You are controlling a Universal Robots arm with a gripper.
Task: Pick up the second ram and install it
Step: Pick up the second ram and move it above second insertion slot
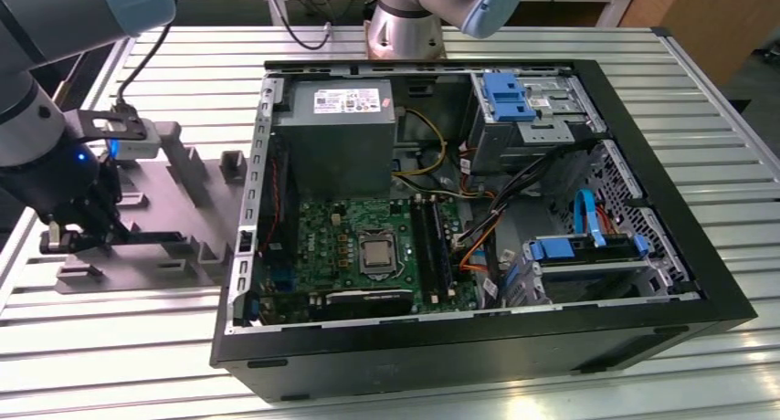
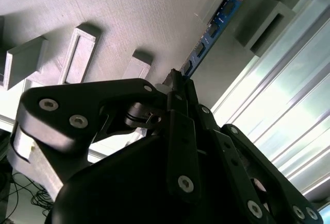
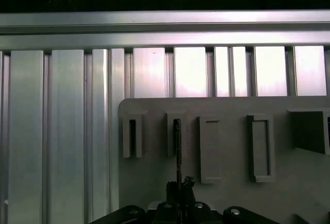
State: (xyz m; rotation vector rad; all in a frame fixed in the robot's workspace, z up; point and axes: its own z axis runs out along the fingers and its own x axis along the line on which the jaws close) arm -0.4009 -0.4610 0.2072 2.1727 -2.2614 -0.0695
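Hand: in the exterior view the hand (image 1: pixel 76 240) hangs low over the holder (image 1: pixel 171 210), at that view's left, well apart from the case (image 1: pixel 488 347).
Hand state: narrow; in the second wrist view the black fingers (image 2: pixel 181 131) come together on the near end of the ram (image 2: pixel 211 31), holding it.
Ram: a thin blue board with dark chips. It runs straight out from the fingertips, and its far end lies at a slotted post of the holder. In the first wrist view it shows edge-on as a thin dark line from the hand up into one post's slot.
Ram contact: whether it sits in the slot or is lifted clear, I cannot tell.
Holder: a grey plate with several upright posts (image 3: pixel 260 149), flat on the desk (image 1: pixel 122 347) beside the case.
Case: black, lying open side up in the middle of the desk.
Motherboard: the green motherboard (image 1: pixel 329 228) lies in the case floor, with long black slots (image 1: pixel 429 242) beside the processor socket.
Arm: the arm (image 1: pixel 36 119) comes in from the exterior view's upper left and bends down to the holder.
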